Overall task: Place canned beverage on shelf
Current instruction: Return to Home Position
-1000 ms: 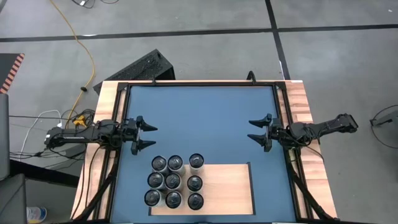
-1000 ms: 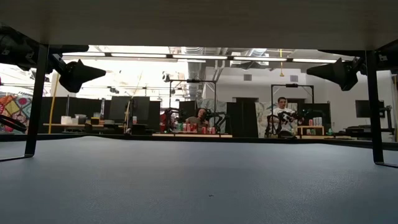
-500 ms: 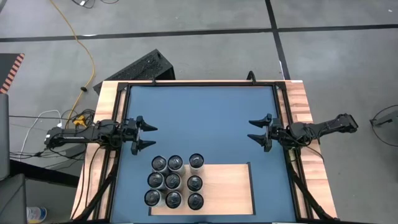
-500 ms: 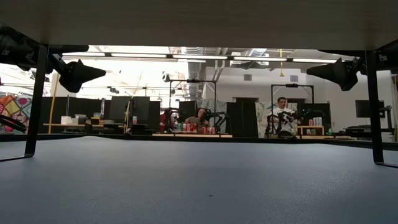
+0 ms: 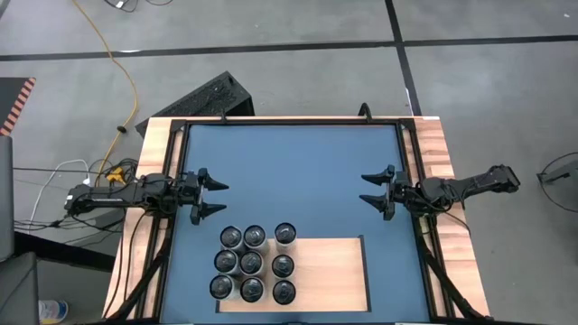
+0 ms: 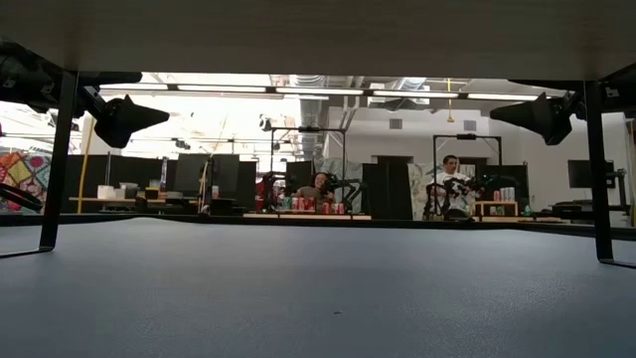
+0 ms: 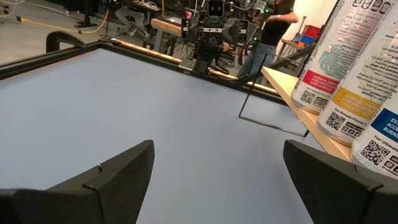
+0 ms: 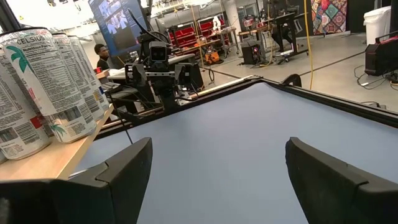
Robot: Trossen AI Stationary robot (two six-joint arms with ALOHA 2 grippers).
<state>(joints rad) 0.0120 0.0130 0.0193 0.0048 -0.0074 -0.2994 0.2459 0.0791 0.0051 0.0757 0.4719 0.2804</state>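
I am holding the left arm point(image 5: 135, 194) and right arm point(image 5: 456, 189) at opposite desk point(image 5: 298, 158) edges, jaws open and empty, since the cans point(image 5: 252, 263) are standing on the shelf point(image 5: 330, 273).

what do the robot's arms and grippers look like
Both the left arm and right arm are slim, jointed and near black. The left gripper and right gripper each carry two black, wedge-shaped fingers tapering to points.

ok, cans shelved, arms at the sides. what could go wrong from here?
1. The cans crowd the left end of the shelf, near its edge; a bump might tip one off.
2. The open left gripper sits near the nearest row; a swing could clip it. The right gripper, open, is farther off.
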